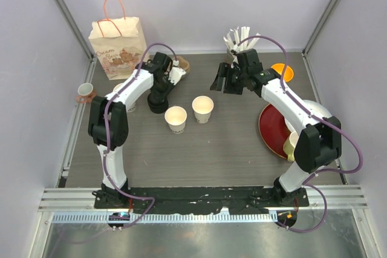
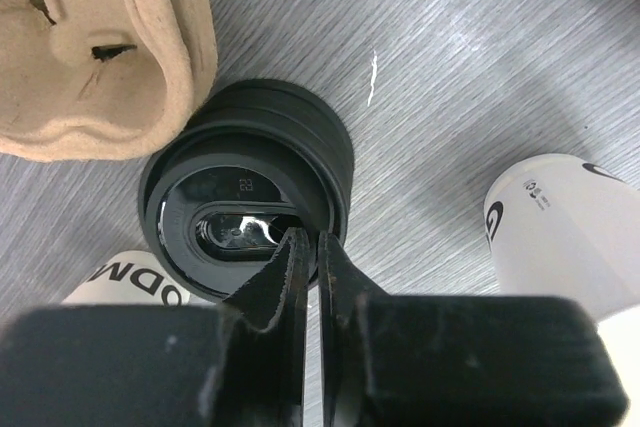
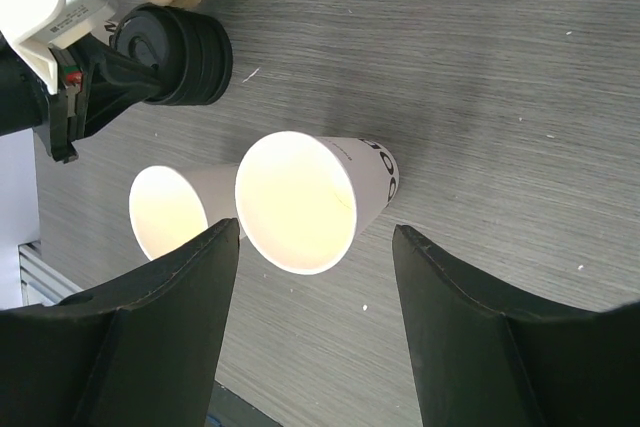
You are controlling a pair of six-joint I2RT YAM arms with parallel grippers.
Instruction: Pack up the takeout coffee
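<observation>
We see the left end effector [image 2: 308,247] pinching a lid and the right end effector [image 3: 315,237] spread wide above the cups.

The left one is clenched on the rim of the top lid [image 2: 240,187] of a stack of black lids [image 2: 300,122], which stands on the worktop [image 2: 480,67] just beside a cardboard cup tray [image 2: 100,47]. The right one is released. The paper cup [image 3: 300,202], open and lidless, stands upright below the gap between its fingers, and a second cup [image 3: 165,212] stands just beside it, on the side toward the left end effector.
</observation>
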